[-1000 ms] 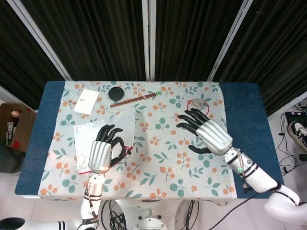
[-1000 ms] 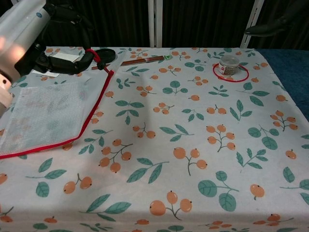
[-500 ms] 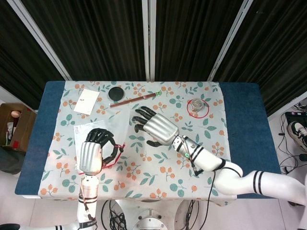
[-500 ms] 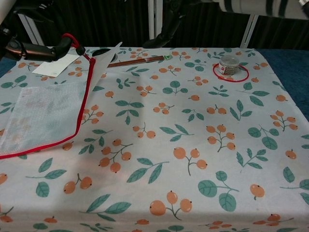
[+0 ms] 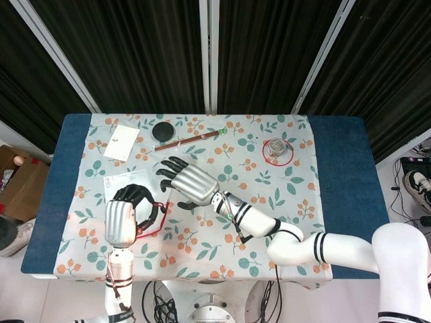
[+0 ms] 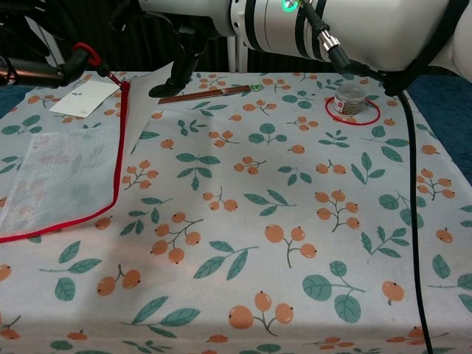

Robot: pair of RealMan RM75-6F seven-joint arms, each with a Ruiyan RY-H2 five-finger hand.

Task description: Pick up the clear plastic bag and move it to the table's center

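The clear plastic bag (image 5: 122, 182) with a red edge lies at the table's left, mesh-like in the chest view (image 6: 66, 173). Its far right corner is lifted off the cloth. My left hand (image 5: 123, 217) has its fingers curled around the red pull loop (image 6: 86, 53) at that corner and holds it up; only its dark fingers (image 6: 33, 72) show in the chest view. My right hand (image 5: 190, 183) hovers with fingers spread just right of the raised corner, holding nothing. Its fingers (image 6: 179, 70) point left, nearly level, toward the bag's clear flap; whether they touch it I cannot tell.
On the floral tablecloth (image 5: 236, 229), a white card (image 5: 121, 141), a black disc (image 5: 162, 129) and a brown stick (image 5: 188, 138) lie at the back left. A small jar (image 5: 277, 148) inside a red ring stands at the back right. My right forearm (image 5: 269, 232) crosses the table's middle.
My right hand has swept from the table's right side across to the bag. My left hand has pulled the bag's red-looped corner up and further left.
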